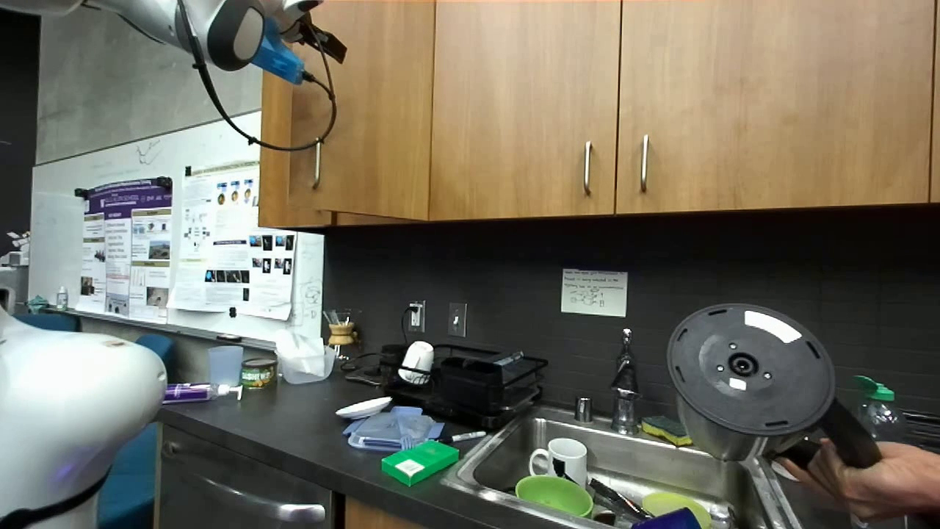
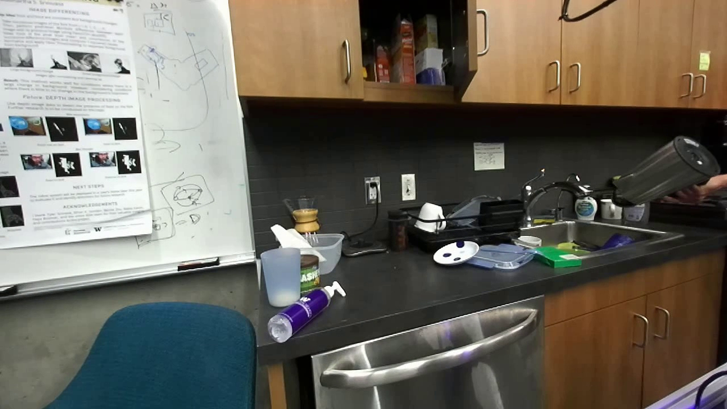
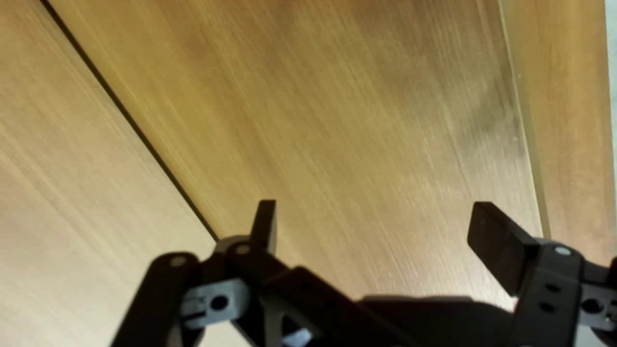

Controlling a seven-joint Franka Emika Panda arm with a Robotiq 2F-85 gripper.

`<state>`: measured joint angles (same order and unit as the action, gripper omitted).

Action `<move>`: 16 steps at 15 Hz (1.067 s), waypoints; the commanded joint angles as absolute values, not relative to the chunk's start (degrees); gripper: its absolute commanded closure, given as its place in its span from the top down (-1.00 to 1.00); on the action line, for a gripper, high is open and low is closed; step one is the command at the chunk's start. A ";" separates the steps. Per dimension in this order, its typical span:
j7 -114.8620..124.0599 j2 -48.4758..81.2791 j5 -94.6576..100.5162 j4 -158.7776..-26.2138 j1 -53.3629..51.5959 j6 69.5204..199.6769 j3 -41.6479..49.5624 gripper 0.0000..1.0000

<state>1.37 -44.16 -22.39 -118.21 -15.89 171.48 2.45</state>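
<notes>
My gripper (image 3: pixel 373 217) is open and empty in the wrist view, with its two black fingers wide apart. Behind them is the plain face of a wooden cabinet door (image 3: pixel 361 125). In an exterior view the gripper (image 1: pixel 330 44) is high at the upper left, in front of the leftmost wall cabinet door (image 1: pixel 367 132). I cannot tell whether it touches the wood. This door has a metal handle (image 1: pixel 317 163) below the gripper. In an exterior view a cabinet door (image 2: pixel 522 51) stands ajar, with several boxes (image 2: pixel 403 51) on the shelf behind it.
A person's hand (image 1: pixel 896 477) holds a metal kettle (image 1: pixel 749 367) over the right of the sink (image 1: pixel 499 448), which holds dishes. A dish rack (image 2: pixel 460 233), a green box (image 2: pixel 556 257), a purple pump bottle (image 2: pixel 301 312) and a blue cup (image 2: pixel 281 278) are on the counter.
</notes>
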 commanded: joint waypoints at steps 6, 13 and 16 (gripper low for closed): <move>8.83 -54.49 -16.36 -128.98 -3.71 173.45 -4.26 1.00; 9.91 -56.09 -13.49 -130.64 -2.82 172.71 -7.16 1.00; 9.81 -55.80 -13.55 -130.62 -3.05 172.70 -6.17 1.00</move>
